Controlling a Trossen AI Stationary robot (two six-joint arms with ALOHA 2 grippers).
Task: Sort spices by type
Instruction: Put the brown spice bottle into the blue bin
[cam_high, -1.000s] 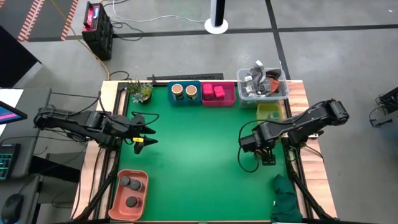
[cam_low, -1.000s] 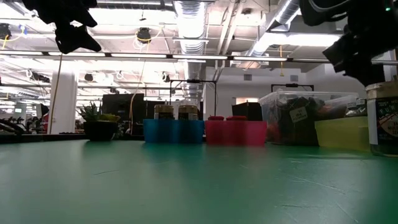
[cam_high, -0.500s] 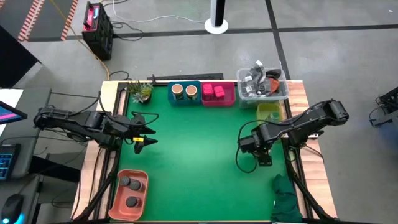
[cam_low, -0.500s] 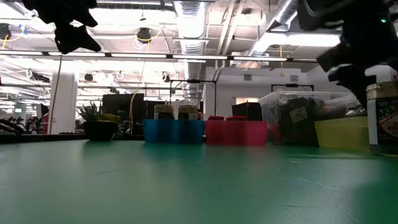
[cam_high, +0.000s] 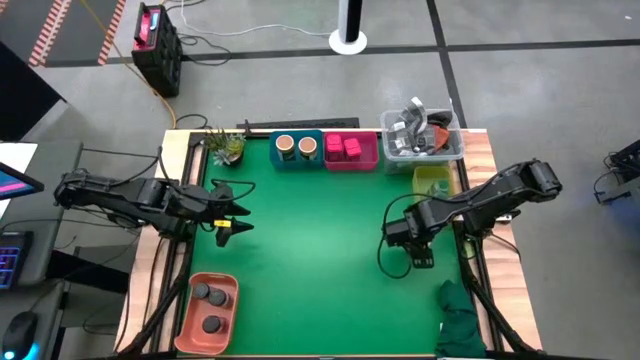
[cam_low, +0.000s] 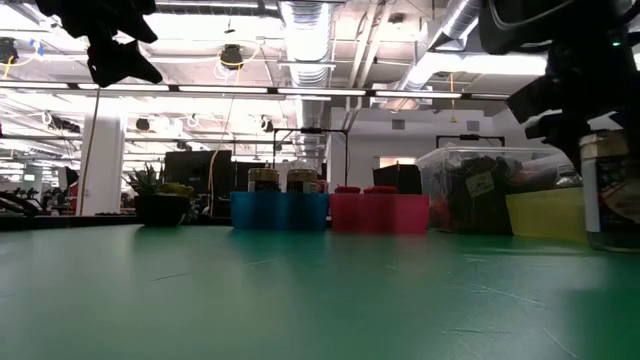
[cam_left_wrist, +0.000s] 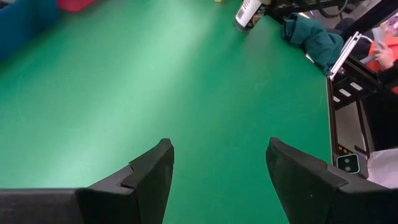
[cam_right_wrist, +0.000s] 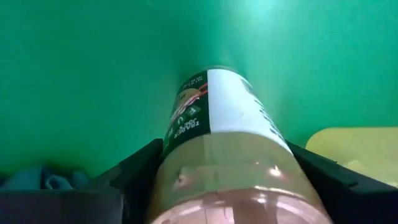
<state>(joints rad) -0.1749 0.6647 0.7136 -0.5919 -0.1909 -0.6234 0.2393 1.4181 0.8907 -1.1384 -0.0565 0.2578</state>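
Note:
A spice jar (cam_right_wrist: 227, 134) with a green-and-white label stands upright on the green mat near the table's right edge, beside the yellow bin (cam_high: 432, 180). It also shows in the low view, as the jar (cam_low: 608, 190). My right gripper (cam_high: 420, 255) points straight down over it, shut on it. My left gripper (cam_high: 228, 213) hangs open above the mat's left side, with nothing between its fingers (cam_left_wrist: 149, 171). Tan-topped jars fill the blue bin (cam_high: 297, 148), magenta packs the pink bin (cam_high: 350, 150), and dark-lidded jars the salmon tray (cam_high: 208, 305). My right gripper pinches the jar's upper body (cam_right_wrist: 186, 180) between its two fingers, one on each side. The fingers (cam_right_wrist: 134, 168) come from above, pointing down along the jar. The jar stands upright with its base on the mat.
A clear tub of grey clutter (cam_high: 422, 135) stands at the far right, a small potted plant (cam_high: 228, 148) at the far left. A dark green cloth (cam_high: 462, 318) lies at the near right corner. The middle of the mat (cam_high: 320, 250) is bare.
My right gripper has sunk down over the jar at the table's right side. The left arm has kept still.

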